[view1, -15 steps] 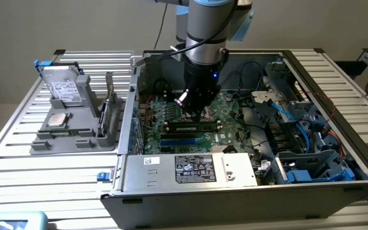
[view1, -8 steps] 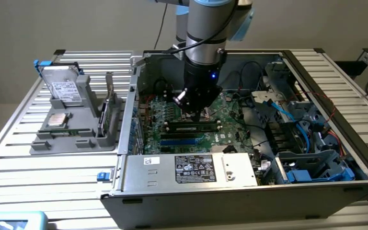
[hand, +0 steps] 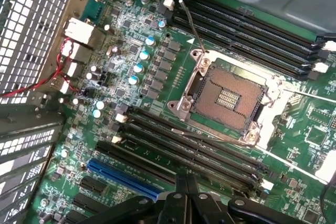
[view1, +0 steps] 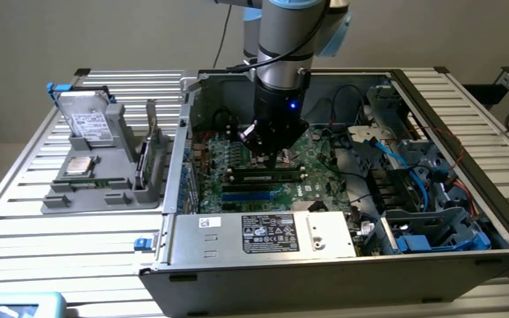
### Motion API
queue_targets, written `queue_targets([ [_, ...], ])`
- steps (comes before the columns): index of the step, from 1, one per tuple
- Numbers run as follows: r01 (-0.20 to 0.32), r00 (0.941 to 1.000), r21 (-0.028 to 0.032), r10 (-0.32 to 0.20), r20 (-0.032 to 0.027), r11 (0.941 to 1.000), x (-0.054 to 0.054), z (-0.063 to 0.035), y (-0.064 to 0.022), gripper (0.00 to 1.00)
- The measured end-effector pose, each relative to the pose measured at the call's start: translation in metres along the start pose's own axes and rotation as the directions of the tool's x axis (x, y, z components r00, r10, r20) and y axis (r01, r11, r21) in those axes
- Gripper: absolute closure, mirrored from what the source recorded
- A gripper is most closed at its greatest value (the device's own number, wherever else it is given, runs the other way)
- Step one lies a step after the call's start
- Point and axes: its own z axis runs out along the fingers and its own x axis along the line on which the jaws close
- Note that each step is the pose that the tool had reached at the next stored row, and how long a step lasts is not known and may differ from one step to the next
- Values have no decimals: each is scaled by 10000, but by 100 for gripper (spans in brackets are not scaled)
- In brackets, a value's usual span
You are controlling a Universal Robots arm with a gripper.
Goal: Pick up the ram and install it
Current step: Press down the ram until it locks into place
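Ram [view1: 268, 177], seemingly: long narrow green stick with dark chips, in the holders of the grey parts tray, outside the open computer case [view1: 466, 112]. Hard to tell from the exterior view whether fully seated or merely resting in the holders. Positioned far to the left of the gripper [view1: 270, 156], with contact not clearly visible.

Jaws clenched together with nothing between them; in the wrist view, gripper [hand: 186, 192] fingers pressed side by side above the bank of black slots [hand: 194, 148]. Just beyond those slots, an open processor socket [hand: 226, 98] with its metal frame and lever raised. Beside the slots, a blue expansion slot [hand: 121, 176]. Farther off, a second bank of black memory slots [hand: 252, 30] on the other side of the socket.

At the exterior view's left, outside the case, a grey parts tray [view1: 104, 199] on the slatted table [view1: 24, 225], carrying a hard drive [view1: 87, 122] upright, a square silver processor chip [view1: 79, 165] lying flat, and a taller green expansion card [view1: 148, 159] standing on edge. Near the case front, a silver power supply [view1: 264, 233] with a printed label.
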Motion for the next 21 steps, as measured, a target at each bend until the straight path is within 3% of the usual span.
queue_targets([
  [4, -378, 9993, 27, 378, -14, 9993, 0, 0, 0, 89],
  [9, -757, 9971, 168, 758, -47, 9970, 0, -1, 0, 89],
  [12, -987, 9951, 223, 988, -24, 9949, 1, -3, -1, 89],
  [16, -1320, 9912, 233, 1319, 62, 9910, 0, -6, 0, 89],
  [21, -1829, 9831, 216, 1828, 63, 9829, 1, -7, 0, 89],
])
